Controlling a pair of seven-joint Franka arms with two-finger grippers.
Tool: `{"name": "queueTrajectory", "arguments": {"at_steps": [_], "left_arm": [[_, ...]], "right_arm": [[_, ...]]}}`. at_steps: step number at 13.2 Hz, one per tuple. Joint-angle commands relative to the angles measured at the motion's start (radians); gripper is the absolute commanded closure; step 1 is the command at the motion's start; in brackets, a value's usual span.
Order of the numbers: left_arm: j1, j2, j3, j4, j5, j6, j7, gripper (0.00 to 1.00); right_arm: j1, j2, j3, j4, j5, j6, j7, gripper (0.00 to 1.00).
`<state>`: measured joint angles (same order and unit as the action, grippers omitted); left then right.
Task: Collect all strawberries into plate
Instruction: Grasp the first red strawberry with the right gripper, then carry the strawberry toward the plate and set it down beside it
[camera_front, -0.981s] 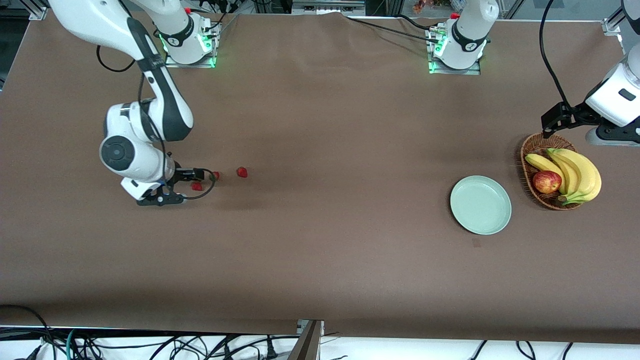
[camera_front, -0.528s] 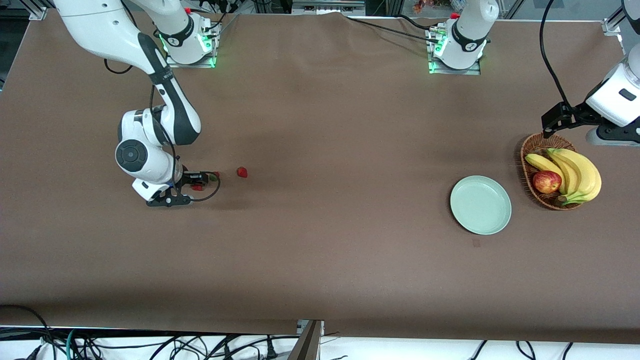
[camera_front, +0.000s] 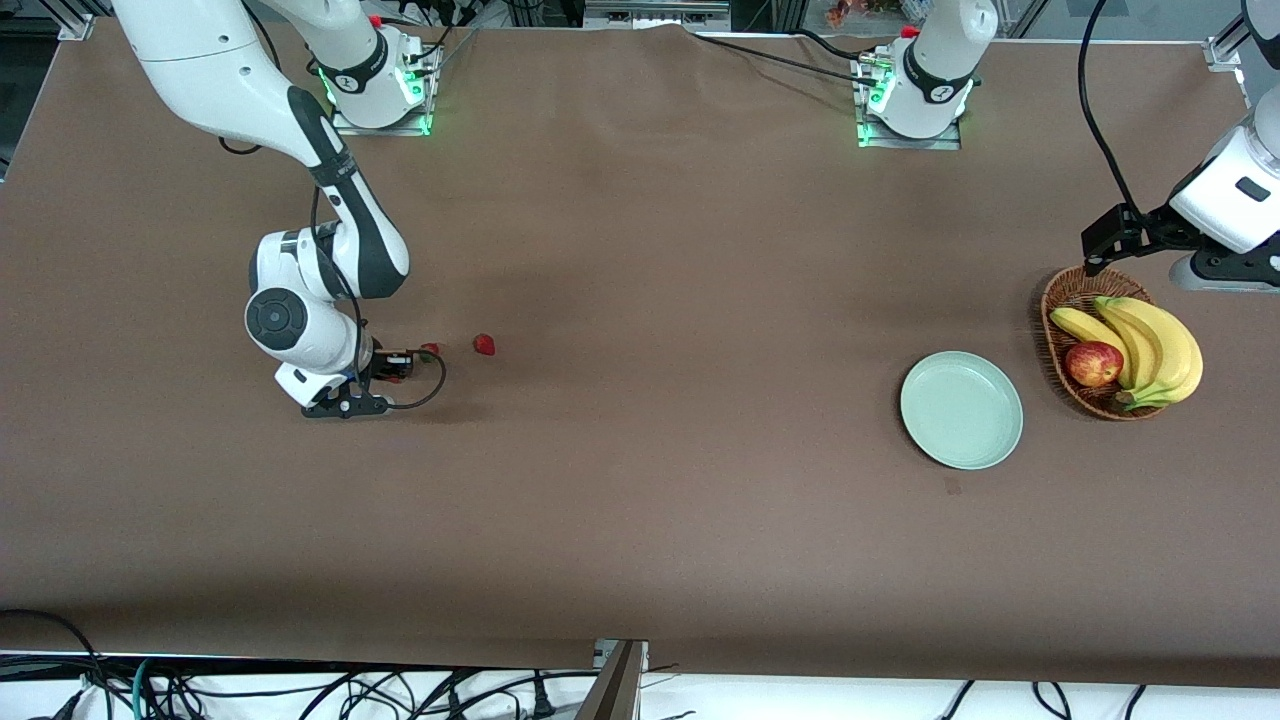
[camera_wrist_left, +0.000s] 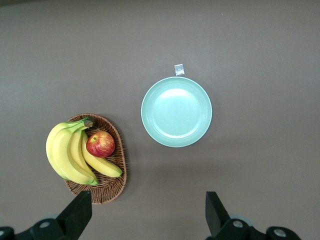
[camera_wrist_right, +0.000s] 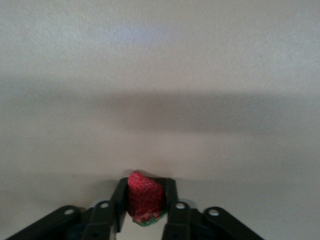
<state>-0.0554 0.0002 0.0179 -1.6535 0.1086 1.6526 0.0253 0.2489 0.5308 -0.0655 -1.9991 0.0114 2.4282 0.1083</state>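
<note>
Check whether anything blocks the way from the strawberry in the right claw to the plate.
Nothing visible does. The right claw grips a strawberry; from there to the plate, toward the left arm's end, only bare table shows. The basket sits beside the plate, off that path.

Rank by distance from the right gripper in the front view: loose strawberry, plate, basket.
From the right gripper, shut on a strawberry:
1. Loose strawberry, close beside it.
2. Plate, toward the left arm's end of the table.
3. Basket, just past the plate.

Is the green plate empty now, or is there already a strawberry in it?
Empty: the plate shows only bare, smooth surface in both views.
</note>
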Motion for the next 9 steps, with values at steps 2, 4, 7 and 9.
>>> {"name": "queueTrajectory", "arguments": {"at_steps": [2,4,7,9], "left_arm": [[0.002,0.012,0.005,0.031,-0.013,-0.022,0.01,0.0],[0.002,0.012,0.005,0.031,-0.013,-0.022,0.01,0.0],[0.005,0.012,0.005,0.031,-0.015,-0.022,0.01,0.0],[0.005,0.012,0.005,0.029,-0.015,-0.022,0.01,0.0]], "right_arm": [[-0.002,-0.035,0.006,0.081,0.012,-0.11,-0.012,0.95],[0.021,-0.029,0.01,0.219,0.01,-0.252,0.066,0.95],[0.119,0.026,0.024,0.357,0.028,-0.271,0.233,0.95],[0.18,0.105,0.032,0.497,0.114,-0.305,0.364,0.95]]}}
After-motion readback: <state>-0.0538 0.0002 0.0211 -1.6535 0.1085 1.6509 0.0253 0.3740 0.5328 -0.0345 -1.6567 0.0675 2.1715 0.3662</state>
